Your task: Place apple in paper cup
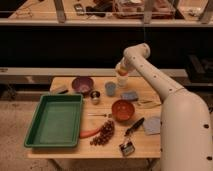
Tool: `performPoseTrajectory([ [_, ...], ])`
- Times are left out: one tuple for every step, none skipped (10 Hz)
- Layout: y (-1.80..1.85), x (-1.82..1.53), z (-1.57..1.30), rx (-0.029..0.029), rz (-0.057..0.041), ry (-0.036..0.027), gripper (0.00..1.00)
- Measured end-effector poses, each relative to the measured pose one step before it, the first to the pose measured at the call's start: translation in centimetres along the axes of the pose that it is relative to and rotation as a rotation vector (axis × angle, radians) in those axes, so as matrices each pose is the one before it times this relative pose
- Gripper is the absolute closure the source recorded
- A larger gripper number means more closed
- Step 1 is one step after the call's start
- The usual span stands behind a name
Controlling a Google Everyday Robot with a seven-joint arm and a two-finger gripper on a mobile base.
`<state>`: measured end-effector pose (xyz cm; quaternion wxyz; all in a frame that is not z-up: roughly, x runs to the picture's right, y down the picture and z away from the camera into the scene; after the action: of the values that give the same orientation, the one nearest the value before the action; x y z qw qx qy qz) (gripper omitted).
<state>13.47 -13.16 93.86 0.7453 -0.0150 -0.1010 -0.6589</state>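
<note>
**Camera view: pincer above paper cup at far edge of bench**

Camera view looks down on a wooden bench [75, 150]. The white arm reaches over the far side, and the pincer [121, 71] hangs directly above the paper cup [122, 81], which stands upright near the back edge. A pale yellow-orange shape at the pincer tip reads as the apple [121, 72], just above the cup's rim; whether it is gripped or already released, cannot tell. Finger spacing: cannot tell.

Also on the bench: green tray [54, 120] at left, purple bowl [82, 84], small metal cup [95, 96], blue-grey cup [110, 88], orange bowl [123, 109], carrot [90, 132] touching the grape bunch [103, 134].
</note>
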Motion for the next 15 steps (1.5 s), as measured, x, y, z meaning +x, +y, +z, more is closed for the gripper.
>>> performPoseTrajectory([
  [-0.210,0.017,0.039,0.00104,-0.00213,-0.00015,0.47],
  [-0.120,0.002,0.019,0.00099,-0.00102,-0.00017,0.47],
  [0.180,-0.056,0.058,-0.00175,0.00125,-0.00054,0.47],
  [0.117,-0.067,0.044,-0.00090,0.00084,-0.00093,0.47],
  [0.021,0.027,-0.026,-0.00025,0.00015,0.00062,0.47],
  [-0.055,0.022,-0.008,0.00014,-0.00069,0.00032,0.47],
  [-0.038,-0.033,0.039,0.00021,-0.00050,-0.00070,0.47],
  [0.046,0.013,-0.017,-0.00036,0.00045,0.00038,0.47],
  [0.021,0.011,-0.016,-0.00013,0.00024,0.00026,0.48],
  [-0.038,-0.008,0.015,0.00024,-0.00040,-0.00021,0.54],
  [0.018,0.004,-0.005,-0.00014,0.00017,0.00010,0.64],
  [0.018,0.009,-0.012,-0.00024,0.00011,0.00023,0.70],
  [-0.009,-0.005,0.004,0.00008,-0.00012,-0.00013,0.68],
  [0.017,-0.002,0.001,-0.00012,0.00016,0.00001,0.63],
  [0.003,-0.001,-0.002,-0.00002,-0.00002,0.00001,0.51],
])
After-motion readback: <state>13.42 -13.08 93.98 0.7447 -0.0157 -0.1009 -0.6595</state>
